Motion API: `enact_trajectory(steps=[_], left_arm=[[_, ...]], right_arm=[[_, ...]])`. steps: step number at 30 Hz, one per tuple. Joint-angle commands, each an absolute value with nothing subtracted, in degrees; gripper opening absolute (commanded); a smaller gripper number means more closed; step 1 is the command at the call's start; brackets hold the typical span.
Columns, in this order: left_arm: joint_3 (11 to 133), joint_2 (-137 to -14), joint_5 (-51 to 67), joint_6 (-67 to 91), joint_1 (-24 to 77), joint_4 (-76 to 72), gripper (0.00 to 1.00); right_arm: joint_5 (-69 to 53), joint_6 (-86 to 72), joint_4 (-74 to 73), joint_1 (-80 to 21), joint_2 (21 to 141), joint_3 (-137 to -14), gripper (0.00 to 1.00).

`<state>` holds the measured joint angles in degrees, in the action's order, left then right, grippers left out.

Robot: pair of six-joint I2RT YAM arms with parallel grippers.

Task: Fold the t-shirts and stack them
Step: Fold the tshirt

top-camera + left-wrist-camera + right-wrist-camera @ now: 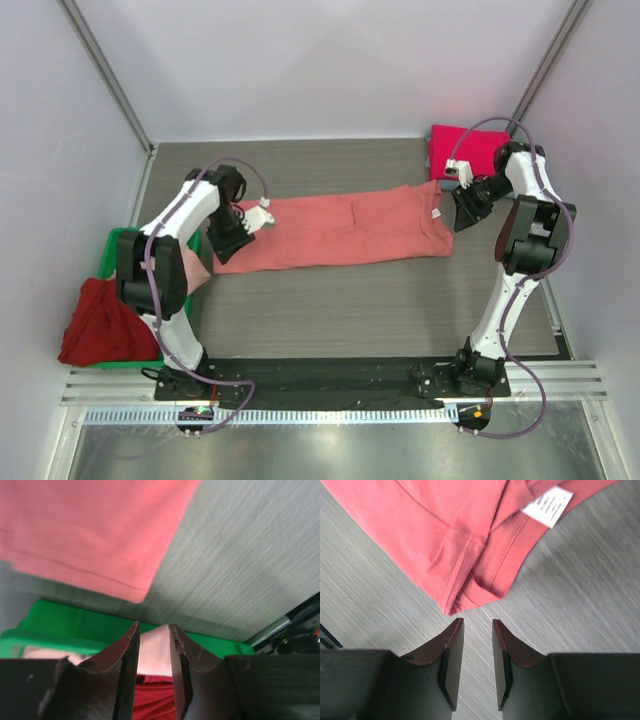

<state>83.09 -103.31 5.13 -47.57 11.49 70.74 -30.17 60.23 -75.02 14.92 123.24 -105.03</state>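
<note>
Lying flat, salmon t-shirt (pixel 345 232) separates left gripper (pixel 152 626), right gripper (pixel 475 622) (both empty).

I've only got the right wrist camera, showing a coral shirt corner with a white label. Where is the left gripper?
Observer: The left gripper sits at the opposite end of that salmon shirt, which lies long across the table.
Operator: Holding cloth?
Observer: No, its fingers stand apart, empty, just off the shirt's corner.
Operator: Other shirts?
Observer: A magenta shirt lies at the far right corner; a dark red shirt drapes over the green bin at the left.
</note>
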Motion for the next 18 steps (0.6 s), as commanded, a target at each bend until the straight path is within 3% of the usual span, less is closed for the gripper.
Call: enact_trajectory(steps=[1, 8, 18], left_arm=[[78.4, -105.7, 1.9, -52.4, 11.8, 66.3, 0.32], [76.0, -108.1, -3.0, -45.3, 11.7, 53.7, 0.35], [74.9, -108.2, -2.3, -43.0, 12.2, 53.8, 0.38]], right_arm=[[-32.6, 57.8, -75.3, 13.5, 120.0, -108.2, 0.35], [-32.4, 56.8, -73.3, 12.3, 117.2, -107.8, 0.37], [-32.4, 56.8, -72.2, 11.3, 114.4, -103.9, 0.38]])
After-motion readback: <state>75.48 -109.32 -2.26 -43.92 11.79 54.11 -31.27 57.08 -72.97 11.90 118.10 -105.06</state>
